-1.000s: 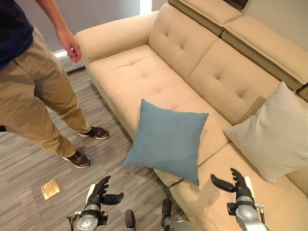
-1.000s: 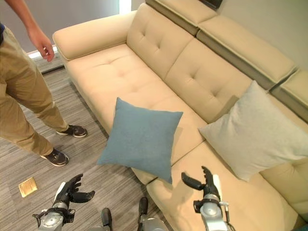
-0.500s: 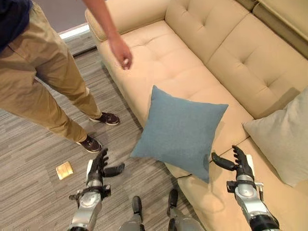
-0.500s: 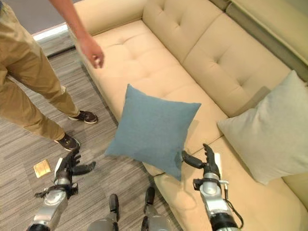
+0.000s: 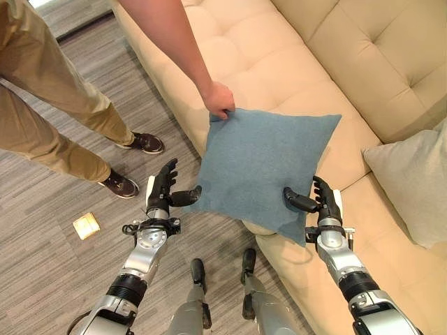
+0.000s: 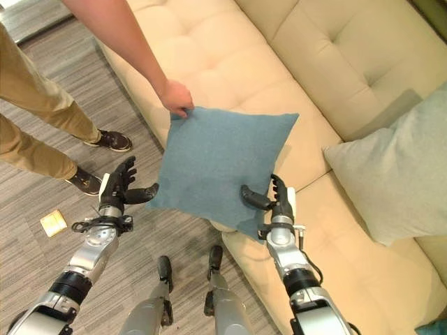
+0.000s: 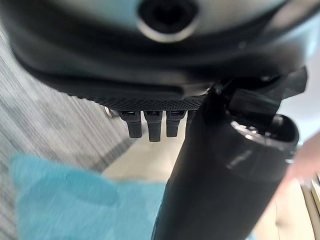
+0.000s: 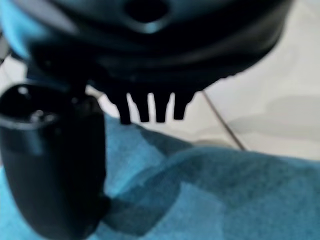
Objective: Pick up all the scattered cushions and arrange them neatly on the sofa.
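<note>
A blue cushion hangs over the front edge of the beige sofa, held up at its top left corner by a person's hand. My left hand is open at the cushion's lower left corner, thumb tip touching the fabric. On the cushion's lower right side my right hand is open, fingers straight and thumb lying on the blue face. A light grey cushion leans on the sofa's backrest at the right.
A person in tan trousers stands on the grey striped floor at the left, shoes close to the sofa front, arm stretched across the seat. A small tan square lies on the floor near my left arm.
The camera has tilted down. The person's hand reached in and took the blue cushion's top corner. Both my hands moved forward and came up against the cushion's sides.
</note>
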{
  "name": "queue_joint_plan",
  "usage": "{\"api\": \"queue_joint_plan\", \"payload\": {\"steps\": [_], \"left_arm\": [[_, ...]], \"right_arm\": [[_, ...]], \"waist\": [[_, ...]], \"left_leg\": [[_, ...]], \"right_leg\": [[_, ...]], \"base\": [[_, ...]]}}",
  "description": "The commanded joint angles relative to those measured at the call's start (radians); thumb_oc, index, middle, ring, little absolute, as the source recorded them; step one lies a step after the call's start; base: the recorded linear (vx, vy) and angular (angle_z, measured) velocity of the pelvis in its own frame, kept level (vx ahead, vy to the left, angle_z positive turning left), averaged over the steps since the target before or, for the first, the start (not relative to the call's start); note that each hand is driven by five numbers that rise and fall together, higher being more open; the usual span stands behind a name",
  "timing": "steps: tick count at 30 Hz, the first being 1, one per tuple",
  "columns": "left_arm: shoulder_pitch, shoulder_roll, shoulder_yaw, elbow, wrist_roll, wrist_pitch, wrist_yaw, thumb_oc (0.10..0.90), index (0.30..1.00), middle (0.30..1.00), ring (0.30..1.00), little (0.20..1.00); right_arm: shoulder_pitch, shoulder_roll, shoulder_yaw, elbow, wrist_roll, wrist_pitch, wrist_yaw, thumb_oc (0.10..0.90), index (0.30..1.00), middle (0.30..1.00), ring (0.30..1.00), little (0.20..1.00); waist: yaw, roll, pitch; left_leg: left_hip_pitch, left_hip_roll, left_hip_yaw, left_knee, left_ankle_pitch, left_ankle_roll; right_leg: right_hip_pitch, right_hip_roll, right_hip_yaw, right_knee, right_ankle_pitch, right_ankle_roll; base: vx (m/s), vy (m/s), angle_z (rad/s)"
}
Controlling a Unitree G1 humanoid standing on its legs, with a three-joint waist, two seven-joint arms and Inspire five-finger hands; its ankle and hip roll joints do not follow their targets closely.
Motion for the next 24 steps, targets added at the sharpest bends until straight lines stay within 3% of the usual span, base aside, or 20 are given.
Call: {"api": "queue_joint_plan", "payload": {"steps": [1, 7, 17, 24], "left_arm": [[-0.067, 0.015, -0.009, 0.007, 0.032, -0.086, 0.024, 0.800, 0.900, 0.900, 0.900, 0.900], [-0.079, -0.019, -0.059, 0.005, 0.046, -0.080, 0.010, 0.800, 0.900, 0.900, 0.900, 0.900], [-0.037, -0.026, -0.053, -0.020, 0.061, -0.079, 0.001, 0.800, 0.900, 0.900, 0.900, 0.900], [0.072, -0.025, -0.016, -0.059, 0.064, -0.066, -0.040, 0.800, 0.900, 0.900, 0.900, 0.900]], "right_arm": [[-0.075, 0.035, 0.019, 0.014, 0.017, -0.075, -0.034, 0.800, 0.900, 0.900, 0.900, 0.900], [-0.099, 0.063, 0.052, 0.028, 0.018, -0.083, -0.031, 0.800, 0.900, 0.900, 0.900, 0.900], [-0.060, 0.077, 0.056, 0.015, 0.004, -0.091, -0.020, 0.800, 0.900, 0.900, 0.900, 0.900], [0.061, 0.067, 0.023, -0.048, -0.040, -0.080, 0.008, 0.800, 0.900, 0.900, 0.900, 0.900]], "waist": [[0.001, -0.043, -0.024], [-0.001, -0.043, -0.009], [-0.001, -0.044, -0.013], [-0.005, -0.044, -0.058]], "left_leg": [[-0.025, -0.058, -0.028, 0.000, -0.050, -0.017], [-0.031, -0.055, -0.030, 0.000, -0.048, -0.021], [-0.011, -0.051, -0.030, 0.000, -0.056, -0.021], [0.043, -0.050, -0.025, 0.000, -0.073, -0.016]], "right_leg": [[-0.025, -0.032, 0.081, 0.102, -0.093, 0.102], [-0.035, -0.027, 0.080, 0.100, -0.091, 0.102], [-0.011, -0.023, 0.074, 0.088, -0.095, 0.101], [0.051, -0.019, 0.066, 0.077, -0.113, 0.098]], "base": [[0.00, 0.000, 0.00], [0.00, -0.006, 0.00], [0.00, 0.000, 0.00], [0.02, -0.004, 0.01]]}}
